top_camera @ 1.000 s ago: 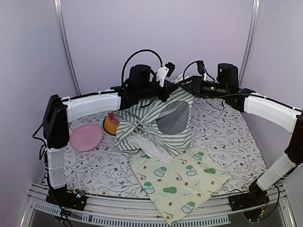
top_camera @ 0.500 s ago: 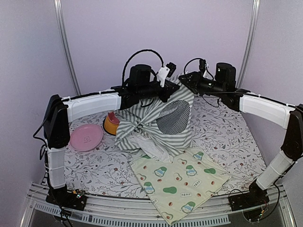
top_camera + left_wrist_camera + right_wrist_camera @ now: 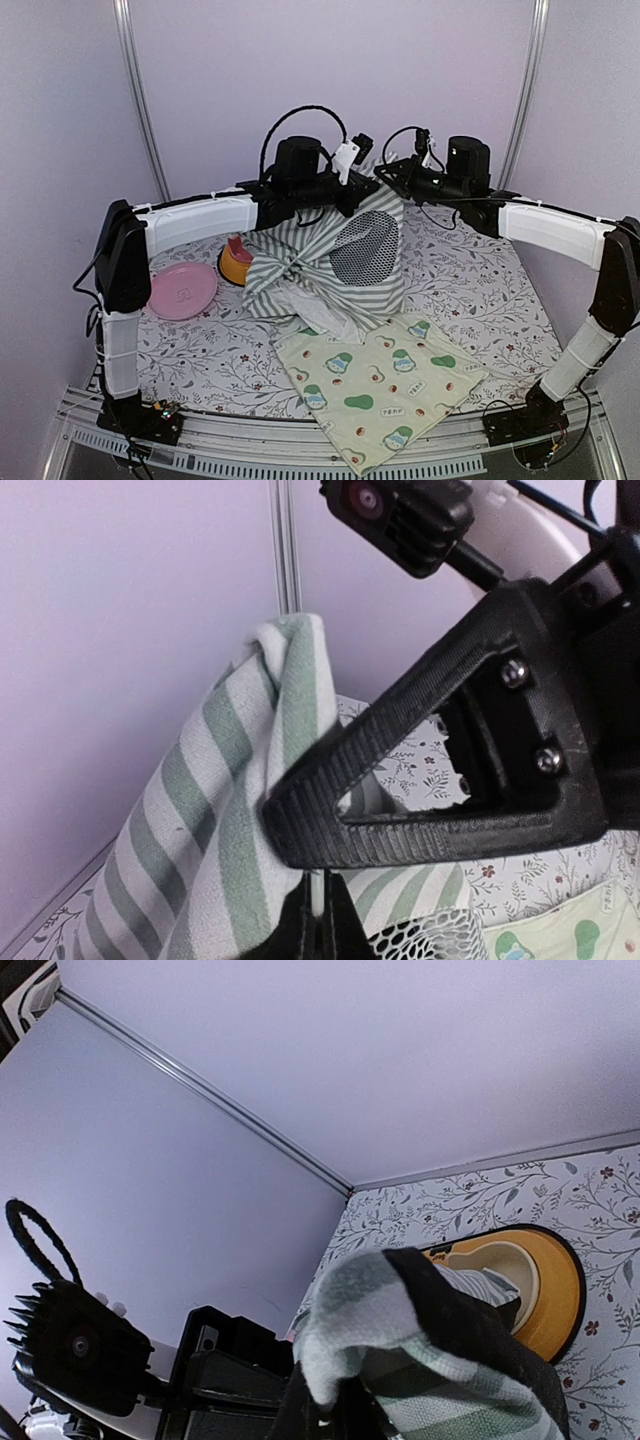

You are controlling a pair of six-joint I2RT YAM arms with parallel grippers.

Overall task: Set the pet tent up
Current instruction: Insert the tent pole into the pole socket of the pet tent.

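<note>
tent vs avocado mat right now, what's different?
Pattern: the pet tent is sage-green and white striped with a round mesh window; the mat is pale yellow with avocado prints. Pose: the tent is raised at its top, crumpled below; the mat lies flat. Place: the tent sits behind the mat, which overhangs the table's near edge. Both are soft fabric.

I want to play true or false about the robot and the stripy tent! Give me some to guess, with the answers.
The left gripper pinches the striped cloth of the tent. True.
The pink plate lies on the avocado mat. False: it sits on the table, left of the tent, apart from the mat.
The tent's round mesh window shows. True.
The orange bowl sits on top of the tent. False: it stands on the table beside the tent.
</note>
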